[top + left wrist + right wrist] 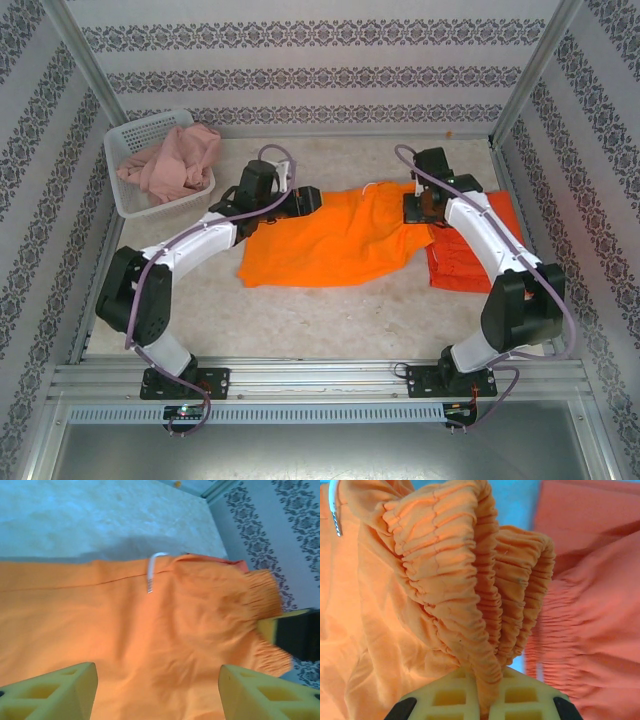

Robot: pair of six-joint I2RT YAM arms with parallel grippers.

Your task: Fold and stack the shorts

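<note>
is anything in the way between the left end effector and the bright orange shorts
Nothing visible does. The left end effector is open over the bright orange shorts, with plain cloth between its fingers. The right end effector is shut on the waistband, off to one side.

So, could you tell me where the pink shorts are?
In the top view, the pink shorts lie bunched in the white mesh basket at the table's far left corner.

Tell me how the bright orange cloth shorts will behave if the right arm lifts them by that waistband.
Probably floppy: the bright orange cloth shorts lie wrinkled and flat. The gathered elastic waistband bunches between the right fingers, so the grip likely holds, though the rest should sag and drag.
</note>
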